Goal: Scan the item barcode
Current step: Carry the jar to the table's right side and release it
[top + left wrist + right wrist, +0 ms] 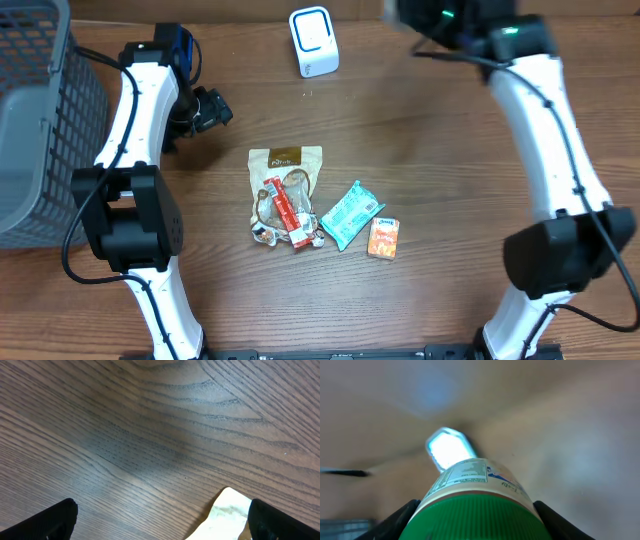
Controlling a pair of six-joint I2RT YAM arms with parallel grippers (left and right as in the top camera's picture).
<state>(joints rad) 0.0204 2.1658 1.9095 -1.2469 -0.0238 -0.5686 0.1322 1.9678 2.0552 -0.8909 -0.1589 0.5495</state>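
the right gripper (476, 522) is partly closed around a bottle (470, 480) with a green cap (477, 515), and a finger (395, 521) presses in from each side. just ahead of this gripper, past the bottle's printed label, sits the white scanner (313, 42) with its face glowing pale blue. the wrist view is blurred, but no wood shows between bottle and scanner.

the left gripper (210, 108) hangs low over the table with its jaws spread wide and holds nothing. a brown pouch (285, 160) lies near it, on the side toward the table's middle, and one pale corner of the pouch shows by a fingertip in the wrist view. a red stick packet (283, 210) lies across the pouch's lower end. beyond that are a teal packet (350, 213) and a small orange box (383, 238), close together and well apart from both grippers.

a grey mesh basket (40, 120) stands on the far side of the left arm from the pouch. it is only partly in frame, and i cannot tell what it holds.

the table (450, 180) is dark wood-grain laminate.
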